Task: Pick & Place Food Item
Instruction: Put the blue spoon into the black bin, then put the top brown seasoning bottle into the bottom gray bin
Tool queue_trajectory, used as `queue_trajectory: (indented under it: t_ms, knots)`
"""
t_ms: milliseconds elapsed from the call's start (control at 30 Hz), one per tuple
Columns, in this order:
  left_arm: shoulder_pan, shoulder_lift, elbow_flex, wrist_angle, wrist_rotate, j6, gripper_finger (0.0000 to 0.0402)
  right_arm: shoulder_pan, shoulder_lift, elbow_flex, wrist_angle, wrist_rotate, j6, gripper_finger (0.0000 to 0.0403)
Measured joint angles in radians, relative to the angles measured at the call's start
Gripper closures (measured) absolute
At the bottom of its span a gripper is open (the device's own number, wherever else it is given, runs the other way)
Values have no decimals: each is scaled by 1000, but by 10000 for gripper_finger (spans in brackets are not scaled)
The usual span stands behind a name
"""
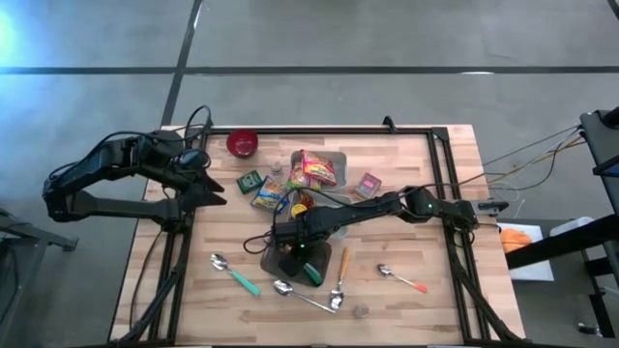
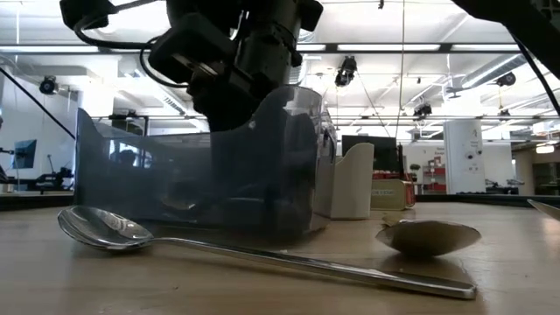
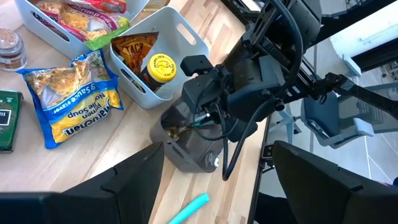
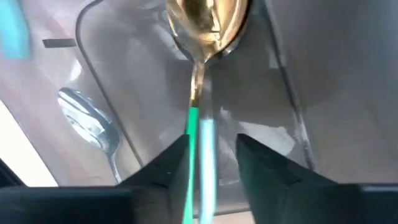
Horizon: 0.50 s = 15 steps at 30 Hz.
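Currently, noting from largest to smallest.
Table (image 1: 426,193): holding bins, packets and several spoons.
Left arm: waiting at the table's left edge, well apart from the work; left gripper (image 1: 208,184) standing open and empty.
Right arm: reaching across to the grey bin (image 1: 290,256) near the table's front middle; it is the nearer arm by far.
Grey bin: the right gripper (image 4: 208,152) is reaching down inside it.
Spoon (image 4: 200,37): gold bowl lying down inside the grey bin, green handle running up between the fingers, long axis in line with them.
Jaws: slightly parted beside the handle; cannot tell whether they are gripping it.
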Motion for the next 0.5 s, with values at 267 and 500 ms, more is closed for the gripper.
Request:
queue_trajectory:
  t_ms: [267, 500]
  knots:
    - [0, 0, 0, 0, 0, -25, 96, 0, -2, 54, -1, 1, 5, 186]
    - [0, 34, 0, 4, 0, -45, 96, 2, -11, 157, -67, 3, -24, 182]
